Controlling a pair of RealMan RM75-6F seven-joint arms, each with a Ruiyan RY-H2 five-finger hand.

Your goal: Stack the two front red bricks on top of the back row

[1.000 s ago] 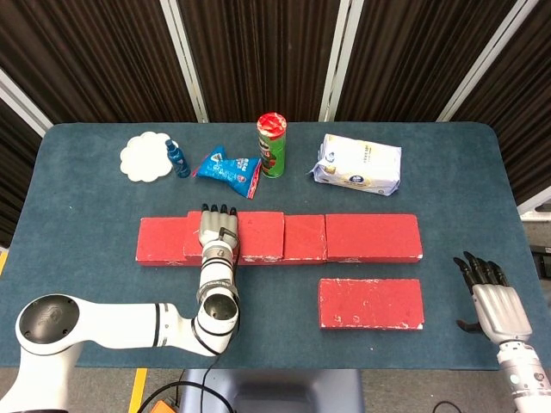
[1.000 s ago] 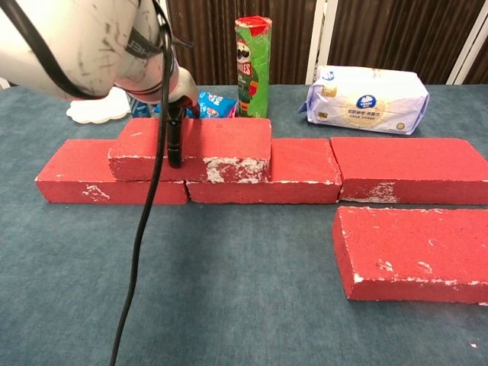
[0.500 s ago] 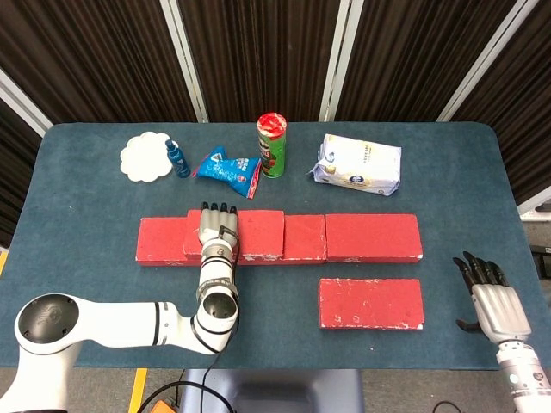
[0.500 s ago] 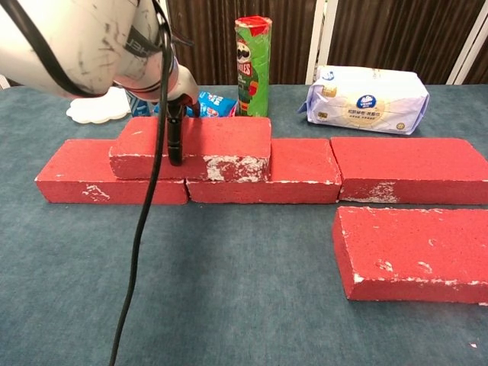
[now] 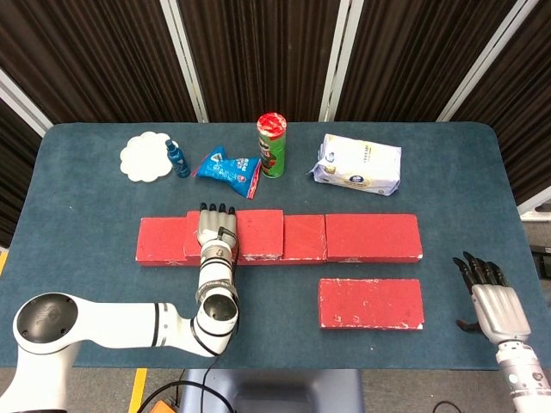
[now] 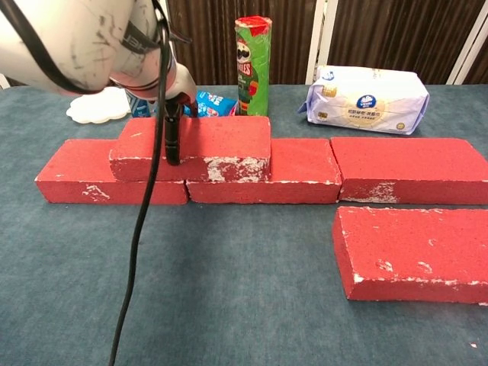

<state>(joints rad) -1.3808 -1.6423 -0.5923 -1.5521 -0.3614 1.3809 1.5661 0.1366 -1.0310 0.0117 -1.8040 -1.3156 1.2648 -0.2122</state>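
Note:
Three red bricks form the back row [image 5: 370, 238] [image 6: 412, 168] across the table's middle. A fourth red brick [image 5: 254, 232] [image 6: 206, 141] lies on top of the row's left part, straddling two bricks. My left hand [image 5: 217, 231] [image 6: 174, 114] rests on this upper brick, with fingers over its far edge and a dark finger [image 6: 173, 145] down its near face. One red brick [image 5: 370, 303] [image 6: 415, 255] lies alone in front on the right. My right hand [image 5: 492, 301] rests open near the table's right front edge, apart from that brick.
Behind the bricks stand a green chips can [image 5: 272, 146] [image 6: 253, 67], a white tissue pack [image 5: 357, 163] [image 6: 370, 99], a blue snack bag [image 5: 228, 168], a small blue bottle [image 5: 176, 159] and a white coaster [image 5: 145, 157]. A black cable [image 6: 137, 252] hangs from my left arm.
My left hand and the upper brick have stayed in place on the row. The right hand and the front brick have not moved.

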